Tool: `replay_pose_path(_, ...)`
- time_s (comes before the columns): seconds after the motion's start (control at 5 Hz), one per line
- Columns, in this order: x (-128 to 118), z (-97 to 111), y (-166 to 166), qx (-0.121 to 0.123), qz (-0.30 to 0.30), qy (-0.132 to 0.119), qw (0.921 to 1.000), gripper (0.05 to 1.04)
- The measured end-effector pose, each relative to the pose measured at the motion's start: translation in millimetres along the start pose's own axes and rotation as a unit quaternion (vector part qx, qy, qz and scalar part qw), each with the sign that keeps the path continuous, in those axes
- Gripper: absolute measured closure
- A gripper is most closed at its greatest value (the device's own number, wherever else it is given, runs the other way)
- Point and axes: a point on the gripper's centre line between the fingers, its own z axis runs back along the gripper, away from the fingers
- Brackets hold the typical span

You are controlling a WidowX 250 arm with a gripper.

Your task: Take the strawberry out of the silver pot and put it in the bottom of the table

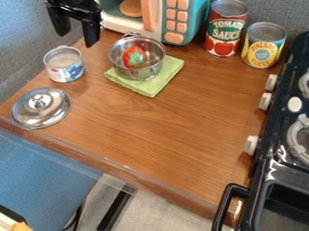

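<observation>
Since the strawberry (pixel 127 56) lies inside the silver pot (pixel 152 55), lift must be near-vertical. Clock readings centred on pot.

Handling (est.): toy fruit, light; smooth skin, may slip or roll if pinched off-centre. Stiffness unknown; modest squeeze should do. Leafy cap (pixel 136 58) faces up and toward 5 o'clock; probably thin, poor hold. Suggested grip: across widest red part, fingers lowered just inside the walls.

Gripper (pixel 76 39): at 10 o'clock, above bench; fingers spread, nothing between them.

Hindrances: rim could catch fingers or fruit; pot rests on green cloth (pixel 160 86), so a knock may slide both. Small can (pixel 64 65) at 9 o'clock, lid (pixel 40 107) at 8. Toy microwave (pixel 175 22), 1 o'clock, near the rim. Tomato sauce can (pixel 226 29) at 2, pineapple can (pixel 264 45) at 3, stove (pixel 275 118) at 4.

Drop area: bare bench (pixel 181 149), toward 5 o'clock; release low, fruit may roll.
</observation>
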Motion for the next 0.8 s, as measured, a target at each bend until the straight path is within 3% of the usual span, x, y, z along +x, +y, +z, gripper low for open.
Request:
replay_pose_path(0.2,-2.4,-12.8,-2.8,-0.006,0.0,0.016,0.9998,0.083)
replay_pose_path(0.8,36.7,-10.3,-49.4,0.014,-0.025,0.0,0.9996,0.083)
